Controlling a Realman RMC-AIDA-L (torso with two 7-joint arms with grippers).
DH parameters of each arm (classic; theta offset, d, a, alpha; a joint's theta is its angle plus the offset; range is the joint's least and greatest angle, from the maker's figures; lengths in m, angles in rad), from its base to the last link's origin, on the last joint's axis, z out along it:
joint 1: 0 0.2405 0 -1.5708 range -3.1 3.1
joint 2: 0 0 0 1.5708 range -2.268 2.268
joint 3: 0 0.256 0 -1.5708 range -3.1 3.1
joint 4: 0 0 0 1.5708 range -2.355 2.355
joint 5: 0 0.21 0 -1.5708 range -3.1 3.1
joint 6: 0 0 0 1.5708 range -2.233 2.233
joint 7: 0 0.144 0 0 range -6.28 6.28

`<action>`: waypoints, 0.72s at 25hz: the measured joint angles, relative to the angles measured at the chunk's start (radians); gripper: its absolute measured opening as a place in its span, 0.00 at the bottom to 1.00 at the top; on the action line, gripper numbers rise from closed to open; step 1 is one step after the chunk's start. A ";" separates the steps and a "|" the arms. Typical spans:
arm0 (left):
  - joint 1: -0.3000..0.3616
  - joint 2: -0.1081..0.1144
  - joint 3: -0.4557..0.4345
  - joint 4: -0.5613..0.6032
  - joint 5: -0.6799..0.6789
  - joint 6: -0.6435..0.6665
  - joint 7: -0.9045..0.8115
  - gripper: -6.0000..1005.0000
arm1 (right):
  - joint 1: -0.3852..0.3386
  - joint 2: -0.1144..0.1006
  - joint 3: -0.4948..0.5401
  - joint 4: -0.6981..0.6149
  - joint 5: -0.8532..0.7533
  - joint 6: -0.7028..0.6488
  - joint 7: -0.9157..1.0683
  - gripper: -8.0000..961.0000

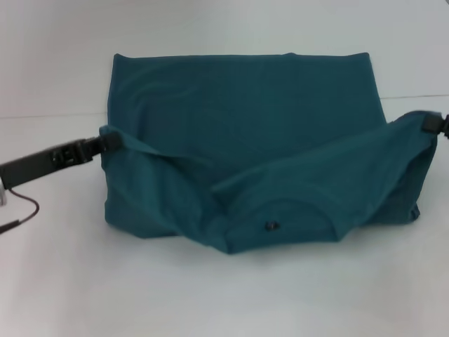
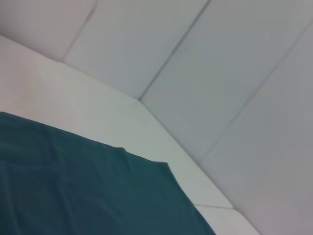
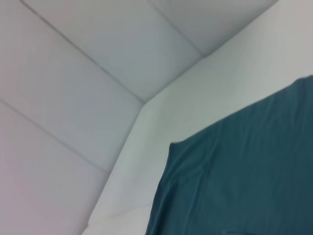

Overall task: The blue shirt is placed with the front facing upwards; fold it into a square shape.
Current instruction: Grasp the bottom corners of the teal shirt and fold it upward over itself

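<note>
The blue shirt [image 1: 245, 105] lies on the white table [image 1: 210, 302], partly folded. Its near part is lifted at both sides and sags in the middle, where the round neckline with a small dark label [image 1: 270, 225] hangs low. The lettering is hidden. My left gripper [image 1: 105, 142] is shut on the shirt's left edge. My right gripper [image 1: 429, 124] is shut on its right edge, slightly higher. The shirt's far corner shows in the left wrist view [image 2: 73, 186] and in the right wrist view [image 3: 244, 171]. Neither wrist view shows fingers.
A pale padded wall [image 2: 220, 73] rises behind the table's far edge and also shows in the right wrist view [image 3: 73, 73]. A dark cable [image 1: 21, 210] hangs under my left arm at the left border.
</note>
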 joint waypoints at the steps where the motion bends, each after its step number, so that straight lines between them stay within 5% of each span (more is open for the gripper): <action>1: -0.007 0.001 0.000 -0.004 0.000 -0.021 0.000 0.02 | 0.001 0.000 0.000 0.000 0.006 0.009 0.000 0.06; 18: -0.066 0.005 0.001 -0.032 -0.001 -0.235 0.017 0.02 | 0.000 -0.022 0.001 0.126 0.087 0.158 -0.037 0.06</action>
